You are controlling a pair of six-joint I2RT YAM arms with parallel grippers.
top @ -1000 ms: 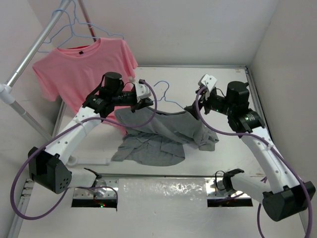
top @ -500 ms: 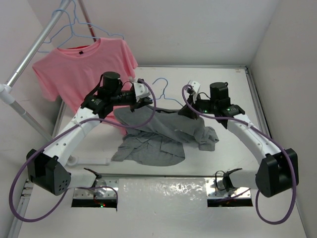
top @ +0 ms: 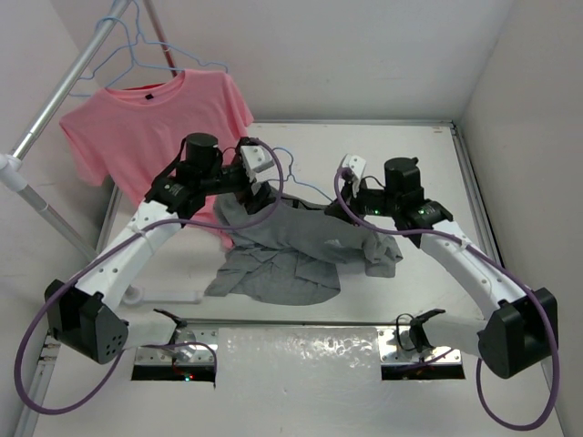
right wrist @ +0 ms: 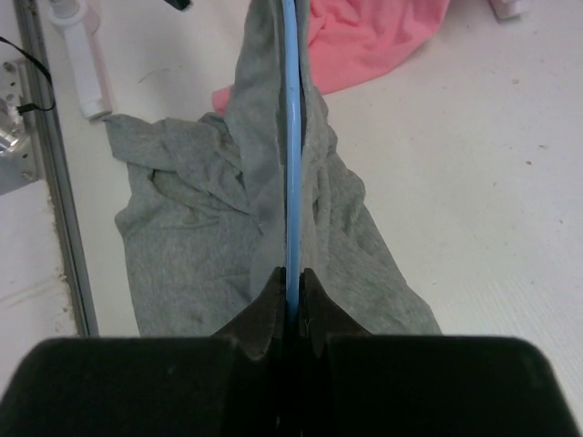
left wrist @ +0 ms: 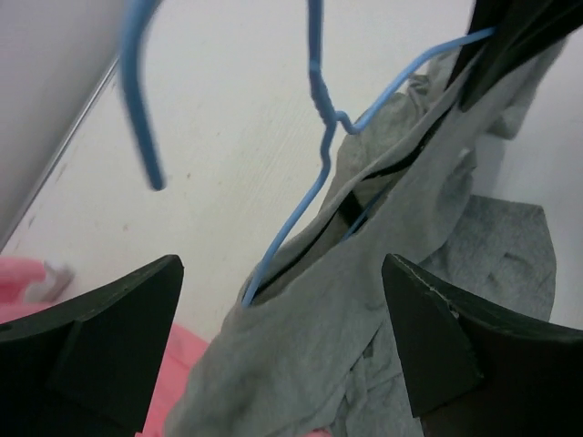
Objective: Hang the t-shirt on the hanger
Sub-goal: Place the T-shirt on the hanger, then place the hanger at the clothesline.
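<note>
The grey t-shirt lies bunched mid-table, its upper part lifted and draped over the pale-blue hanger. My left gripper stands open at the shirt's left shoulder. In the left wrist view its fingers straddle the grey t-shirt without touching it, and the hanger enters the neck opening. My right gripper is shut on the hanger's wire at the shirt's right side. The right wrist view shows the gripper pinching the hanger, with the t-shirt hanging below.
A pink t-shirt hangs on a metal rack at the back left, with spare blue hangers above it. The pink t-shirt's hem reaches the table beside the grey one. White walls close the back and right.
My left gripper has opened and let go of the shirt's shoulder. The right gripper swung left and down, then shut on the hanger wire.
</note>
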